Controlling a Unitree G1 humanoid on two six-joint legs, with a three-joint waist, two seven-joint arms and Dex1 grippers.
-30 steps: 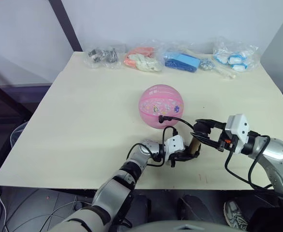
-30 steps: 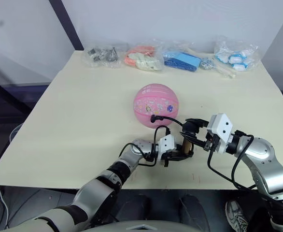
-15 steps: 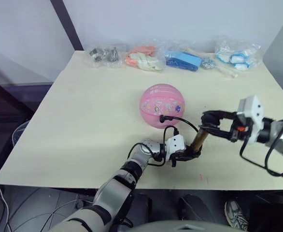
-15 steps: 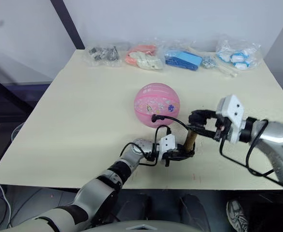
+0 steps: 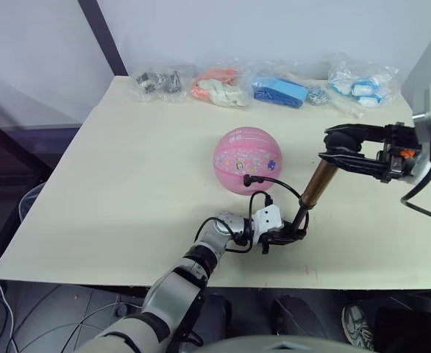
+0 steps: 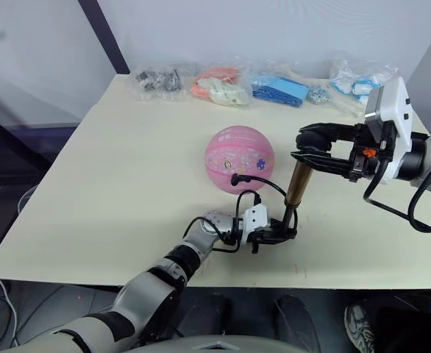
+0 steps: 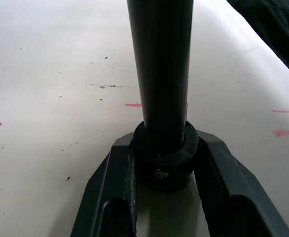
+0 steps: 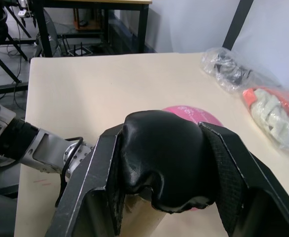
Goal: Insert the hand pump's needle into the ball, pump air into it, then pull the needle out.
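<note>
The pink ball (image 5: 247, 158) rests at the middle of the table. The hand pump (image 5: 315, 184) stands tilted in front of it to the right, its gold barrel raised off a thin black rod (image 7: 159, 74). My left gripper (image 5: 287, 235) is shut on the pump's black bottom cap (image 7: 164, 165) on the tabletop. My right gripper (image 5: 332, 147) is shut on the black handle (image 8: 164, 158) at the pump's top. The thin black hose (image 5: 278, 185) loops from the base to the needle fitting (image 5: 246, 179), which sits against the ball's front; the pin itself is hidden.
Several clear bags lie along the table's far edge: dark parts (image 5: 157, 82), orange-white items (image 5: 217, 87), blue items (image 5: 278, 92) and blue-white items (image 5: 359, 81). The cream table (image 5: 127, 184) is bare to the left of the ball.
My right gripper has risen up and to the right with the handle. The gold barrel has drawn away from the base, baring the rod. The left gripper and the ball stay put.
</note>
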